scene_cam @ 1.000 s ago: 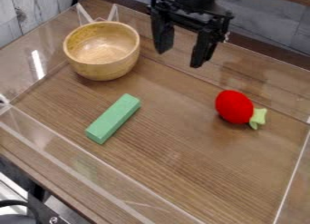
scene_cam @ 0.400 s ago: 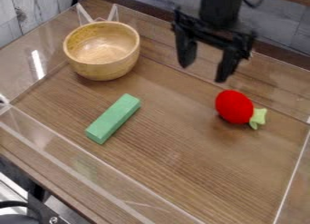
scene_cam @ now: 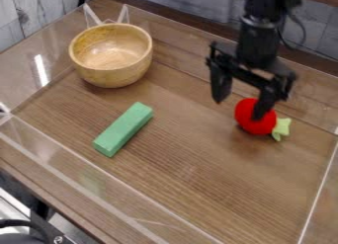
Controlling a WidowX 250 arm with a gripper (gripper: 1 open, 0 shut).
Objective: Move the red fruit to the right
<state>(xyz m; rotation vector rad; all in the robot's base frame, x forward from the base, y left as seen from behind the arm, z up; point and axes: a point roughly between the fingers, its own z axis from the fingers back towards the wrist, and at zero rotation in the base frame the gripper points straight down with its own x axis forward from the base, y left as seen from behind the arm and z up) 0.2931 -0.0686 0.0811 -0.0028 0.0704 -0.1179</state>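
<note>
The red fruit (scene_cam: pixel 255 117) is a small strawberry with a yellow-green leafy cap (scene_cam: pixel 282 127) pointing right, lying on the wooden table at the right side. My gripper (scene_cam: pixel 248 90) hangs just above and slightly behind it, jaws open, one black finger (scene_cam: pixel 220 83) to the fruit's upper left and the other finger (scene_cam: pixel 278 95) over its top right. Nothing is held between them.
A wooden bowl (scene_cam: pixel 111 54) stands at the back left. A flat green rectangular block (scene_cam: pixel 123 127) lies left of centre. Clear plastic walls (scene_cam: pixel 317 194) fence the table on all sides, close to the fruit's right.
The gripper has travelled right and down from the back middle of the table to just over the red fruit, staying open. The fruit, bowl and block have not moved.
</note>
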